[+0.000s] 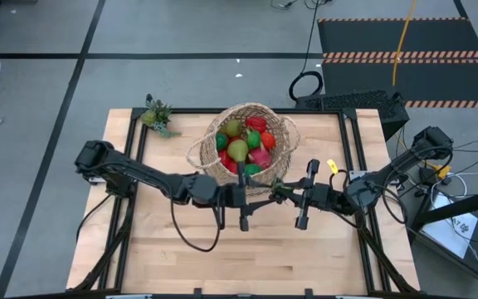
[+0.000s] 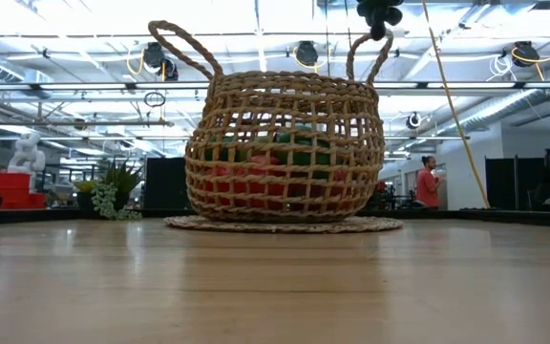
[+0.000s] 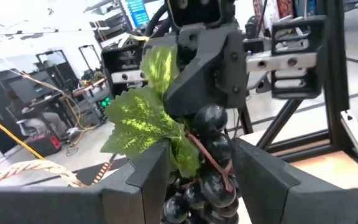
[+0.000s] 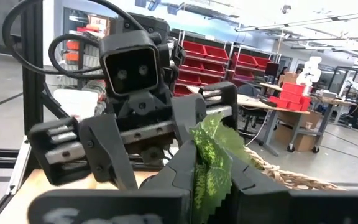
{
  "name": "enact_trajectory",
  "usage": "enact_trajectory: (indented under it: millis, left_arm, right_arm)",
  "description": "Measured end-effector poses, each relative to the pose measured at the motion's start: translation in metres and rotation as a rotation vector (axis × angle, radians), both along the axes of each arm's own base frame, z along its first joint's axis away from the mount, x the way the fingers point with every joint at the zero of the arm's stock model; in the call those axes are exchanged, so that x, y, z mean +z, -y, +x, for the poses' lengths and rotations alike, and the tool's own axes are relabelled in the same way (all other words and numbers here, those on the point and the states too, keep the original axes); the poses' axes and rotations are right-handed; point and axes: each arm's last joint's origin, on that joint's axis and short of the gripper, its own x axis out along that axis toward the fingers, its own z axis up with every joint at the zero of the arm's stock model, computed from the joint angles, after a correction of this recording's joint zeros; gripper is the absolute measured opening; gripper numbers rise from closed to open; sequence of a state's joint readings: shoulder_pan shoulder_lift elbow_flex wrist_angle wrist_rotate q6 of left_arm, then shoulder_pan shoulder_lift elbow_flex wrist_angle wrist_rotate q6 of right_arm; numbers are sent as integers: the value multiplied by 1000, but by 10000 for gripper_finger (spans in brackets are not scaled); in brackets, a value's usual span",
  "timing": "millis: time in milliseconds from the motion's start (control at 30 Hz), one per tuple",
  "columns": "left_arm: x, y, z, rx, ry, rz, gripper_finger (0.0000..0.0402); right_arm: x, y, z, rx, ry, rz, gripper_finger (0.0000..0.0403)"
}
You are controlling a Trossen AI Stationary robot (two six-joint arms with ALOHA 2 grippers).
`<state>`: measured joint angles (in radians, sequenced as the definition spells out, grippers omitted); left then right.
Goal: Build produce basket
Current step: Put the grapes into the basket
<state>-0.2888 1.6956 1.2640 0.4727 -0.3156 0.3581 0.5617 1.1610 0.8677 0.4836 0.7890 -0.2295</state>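
Pale wooden plank bench (image 1: 247, 257) with a black metal frame, standing on a grey floor. Toward the far middle of the bench, a large round tan woven wicker basket (image 1: 282, 143) with loop handles, upright on a flat woven mat (image 2: 283, 225). Inside the basket, a heap of toy produce (image 1: 245, 145): green pears, red and pink pieces, small green ones, showing through the open weave in the low view. At the bench's far left corner, a small green spiky plant (image 1: 157, 115). Two dark arms reaching in from the sides, meeting just in front of the basket, above the bench. Between them, a bunch of dark grapes (image 3: 211, 163) with mottled green leaves (image 3: 143, 118), hanging in the air. Right gripper (image 1: 282, 193) with jaws pressed together, pinching the grapes at the leafy stem end. Left gripper (image 3: 197, 180) facing it, jaws partly spread on either side of the grape cluster; contact with the grapes cannot be told. Far behind the bench, a person in red (image 2: 429, 182).
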Motion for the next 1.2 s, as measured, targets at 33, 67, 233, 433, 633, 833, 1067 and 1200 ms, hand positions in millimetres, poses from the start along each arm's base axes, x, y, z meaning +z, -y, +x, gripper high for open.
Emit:
enact_trajectory:
  millis: [33, 67, 233, 433, 633, 833, 1067, 1200]
  left_arm:
    - [1, 1, -1, -3, 3, 1, 172]
    - [2, 2, -2, -5, 6, 1, 172]
    - [3, -1, -1, 26, 6, -15, 172]
    - [3, -5, 0, 38, 9, -64, 172]
    - [3, -9, 1, 36, 10, -84, 173]
    - [3, -9, 1, 35, 8, -47, 168]
    - [3, -9, 1, 38, 6, -21, 102]
    - [3, -9, 1, 40, 5, -13, 57]
  right_arm:
    - [0, 0, 0, 1, 0, 0, 20]
    - [0, 0, 0, 1, 0, 0, 20]
    - [0, 0, 0, -1, -2, -1, 20]
    - [0, 0, 0, 2, -3, -2, 20]
    - [0, -1, 0, 23, -1, -4, 20]
    - [0, -1, 0, 31, -1, -5, 20]
    - [0, -1, 0, 31, 0, -5, 20]
    - [0, -1, 0, 32, 0, -5, 20]
